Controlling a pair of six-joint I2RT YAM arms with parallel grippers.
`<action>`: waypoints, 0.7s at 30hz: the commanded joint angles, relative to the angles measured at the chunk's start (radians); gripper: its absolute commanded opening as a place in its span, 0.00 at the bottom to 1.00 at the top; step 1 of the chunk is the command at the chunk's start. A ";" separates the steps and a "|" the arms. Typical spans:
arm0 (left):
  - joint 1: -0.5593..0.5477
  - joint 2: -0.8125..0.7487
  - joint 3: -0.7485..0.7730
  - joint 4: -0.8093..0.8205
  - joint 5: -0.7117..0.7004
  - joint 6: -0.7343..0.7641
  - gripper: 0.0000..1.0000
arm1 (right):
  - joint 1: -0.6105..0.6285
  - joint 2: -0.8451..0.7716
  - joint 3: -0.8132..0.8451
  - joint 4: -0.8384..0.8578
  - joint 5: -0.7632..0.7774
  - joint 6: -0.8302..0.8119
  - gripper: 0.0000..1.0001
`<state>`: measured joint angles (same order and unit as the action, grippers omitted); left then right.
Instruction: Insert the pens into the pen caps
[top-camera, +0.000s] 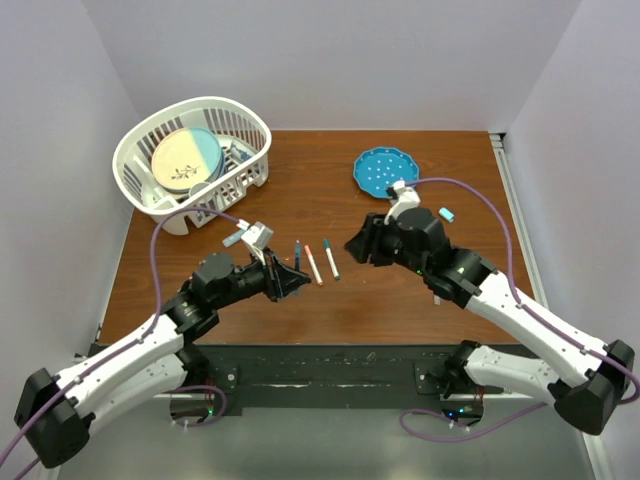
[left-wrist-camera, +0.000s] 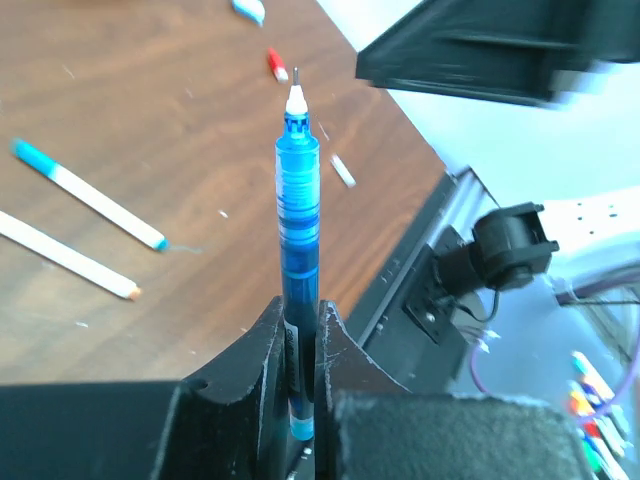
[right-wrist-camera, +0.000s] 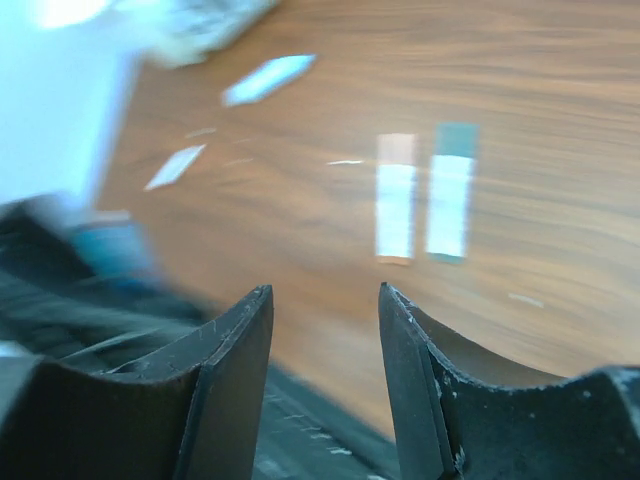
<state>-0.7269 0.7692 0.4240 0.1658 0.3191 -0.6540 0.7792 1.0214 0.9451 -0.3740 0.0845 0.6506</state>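
Evidently the left gripper (left-wrist-camera: 300, 322) had its jaws pinched tight on the tail of a translucent blue plastic pen (left-wrist-camera: 298, 220). The fine white nib was bare and pointing outward, presumably so a cap could be pushed over it. That pen hung above the table, to the near-left of the round blue dotted plate (top-camera: 385, 170). The right gripper (right-wrist-camera: 325, 300), just nearer than the plate, had its jaws parted on nothing, probably free to fetch a cap. A small light-blue plastic cap (top-camera: 447, 214) lay at the plate's near-right
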 joint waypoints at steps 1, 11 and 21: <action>0.007 -0.088 0.096 -0.112 -0.086 0.140 0.00 | -0.168 0.017 -0.002 -0.327 0.221 -0.068 0.48; 0.006 -0.074 0.214 -0.316 -0.077 0.309 0.00 | -0.449 0.207 -0.157 -0.378 0.250 -0.100 0.49; 0.006 -0.113 0.194 -0.312 -0.057 0.277 0.00 | -0.535 0.342 -0.167 -0.348 0.251 -0.063 0.54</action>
<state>-0.7265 0.6842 0.6098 -0.1593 0.2565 -0.3985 0.2737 1.3472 0.7818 -0.7353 0.2981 0.5755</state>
